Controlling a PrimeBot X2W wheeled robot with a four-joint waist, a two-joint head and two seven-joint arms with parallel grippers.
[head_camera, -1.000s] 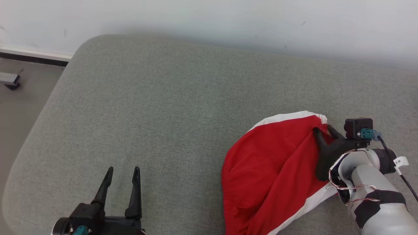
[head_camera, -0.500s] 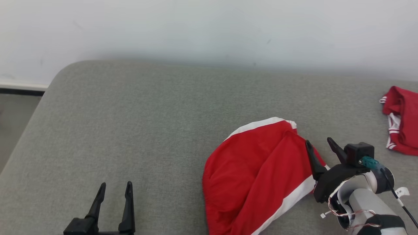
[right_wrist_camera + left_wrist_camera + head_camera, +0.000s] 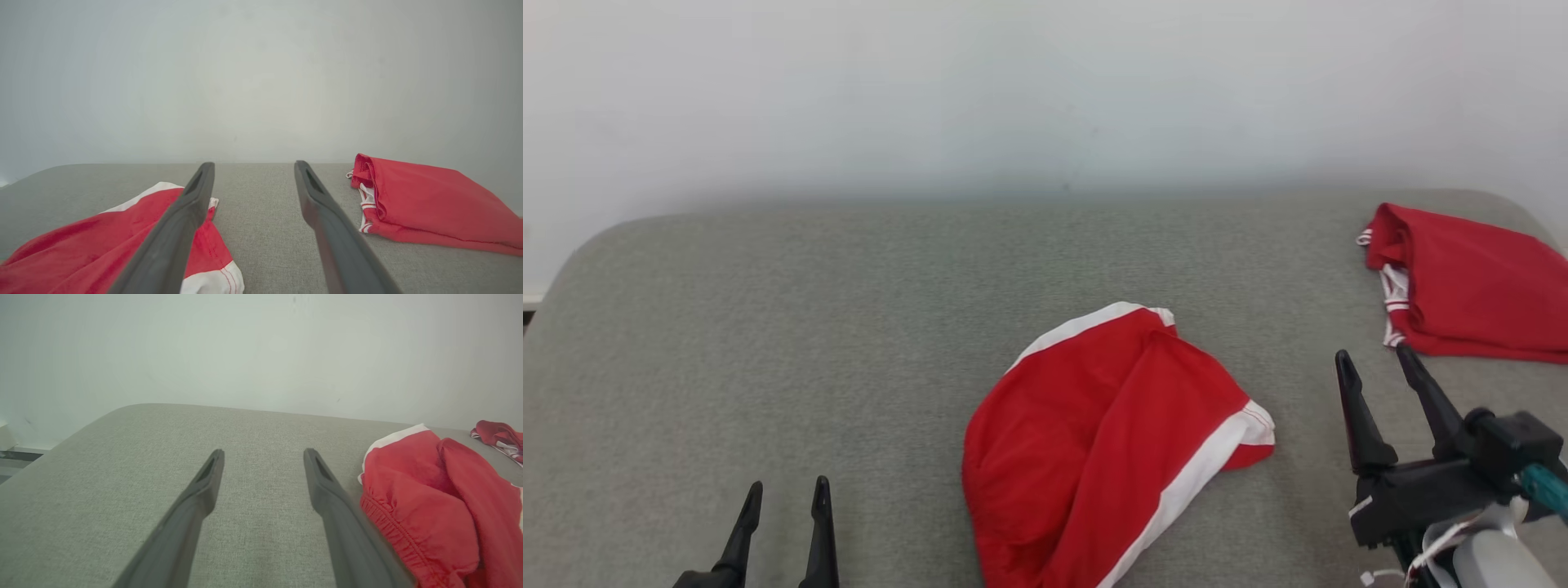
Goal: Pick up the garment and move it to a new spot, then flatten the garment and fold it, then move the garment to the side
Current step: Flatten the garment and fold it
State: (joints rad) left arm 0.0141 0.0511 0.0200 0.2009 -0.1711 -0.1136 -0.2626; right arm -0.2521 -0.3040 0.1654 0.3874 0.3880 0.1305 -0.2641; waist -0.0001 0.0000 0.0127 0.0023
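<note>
The garment (image 3: 1094, 433) is a pair of red shorts with white side stripes, lying crumpled and partly doubled over in the middle of the grey cushion (image 3: 809, 327). My right gripper (image 3: 1374, 358) hovers to its right, open and empty, clear of the cloth. In the right wrist view the garment (image 3: 94, 245) lies at lower left, behind the left finger of the right gripper (image 3: 253, 165). My left gripper (image 3: 787, 487) stands open at the lower left, well away from the garment. The left wrist view has the garment (image 3: 429, 510) just right of the left gripper (image 3: 263, 453).
A second red garment (image 3: 1462, 286) with white trim lies folded at the cushion's back right corner, also seen as a red folded garment (image 3: 429, 204) in the right wrist view. A pale wall (image 3: 1045, 98) runs behind the cushion. The cushion's rounded left edge is far from my left gripper.
My right gripper has opened, let go of the garment and drawn back to the right. The head camera has turned right, bringing the second red garment into view.
</note>
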